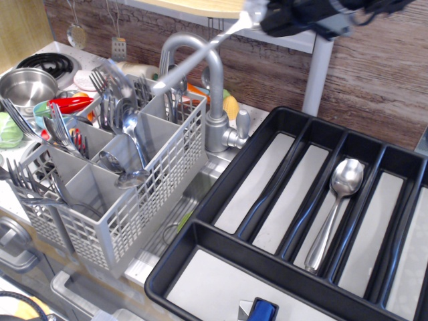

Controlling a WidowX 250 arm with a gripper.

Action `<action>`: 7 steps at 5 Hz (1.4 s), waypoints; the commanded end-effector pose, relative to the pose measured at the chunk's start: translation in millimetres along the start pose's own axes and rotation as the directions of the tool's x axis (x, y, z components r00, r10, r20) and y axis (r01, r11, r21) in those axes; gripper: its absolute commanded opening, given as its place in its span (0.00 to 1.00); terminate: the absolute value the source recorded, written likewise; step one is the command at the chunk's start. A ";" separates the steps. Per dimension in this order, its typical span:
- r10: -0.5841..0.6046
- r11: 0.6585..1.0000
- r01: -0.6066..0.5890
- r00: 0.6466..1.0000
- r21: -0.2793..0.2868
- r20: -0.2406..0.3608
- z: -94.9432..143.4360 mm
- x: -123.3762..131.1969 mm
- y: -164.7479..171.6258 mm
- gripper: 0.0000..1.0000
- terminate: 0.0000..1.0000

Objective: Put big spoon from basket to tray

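Observation:
My gripper [257, 17] is at the top edge, partly cut off and blurred, shut on one end of a big spoon [197, 57]. The spoon slants down-left in the air, in front of the faucet, and its lower end hangs just above the back compartments of the grey lattice basket [134, 200]. The basket holds several forks and spoons standing upright. The black tray [200, 227] lies to the right. Another big spoon [338, 200] lies in one of its long compartments, bowl toward the wall.
A chrome faucet [214, 100] stands between basket and tray, right under the held spoon. A grey post [317, 73] rises behind the tray. A blue item [262, 311] lies in the tray's crosswise compartment. A steel pot [27, 83] and dishes sit far left.

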State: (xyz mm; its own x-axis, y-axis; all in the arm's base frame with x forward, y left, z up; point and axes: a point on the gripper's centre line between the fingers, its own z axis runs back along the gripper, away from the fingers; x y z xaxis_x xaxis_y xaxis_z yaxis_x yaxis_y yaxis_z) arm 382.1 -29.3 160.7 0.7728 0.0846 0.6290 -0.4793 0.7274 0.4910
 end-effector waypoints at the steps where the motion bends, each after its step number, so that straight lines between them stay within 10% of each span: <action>1: 0.201 0.950 -0.215 0.976 -0.227 -0.083 30.8 17.3 -20.1 0.00 0.00; 4: 0.257 0.797 -0.422 0.884 -0.432 -0.391 29.0 -3.6 -103.5 0.00 0.00; 7: 0.143 0.794 -0.410 0.844 -0.449 -0.517 36.1 -31.1 -114.8 0.00 0.00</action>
State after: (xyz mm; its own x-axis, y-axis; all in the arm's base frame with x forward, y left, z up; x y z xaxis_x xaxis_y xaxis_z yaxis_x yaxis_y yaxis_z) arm 385.9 -138.6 84.2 0.8182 0.5288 0.2255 -0.5254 0.8471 -0.0799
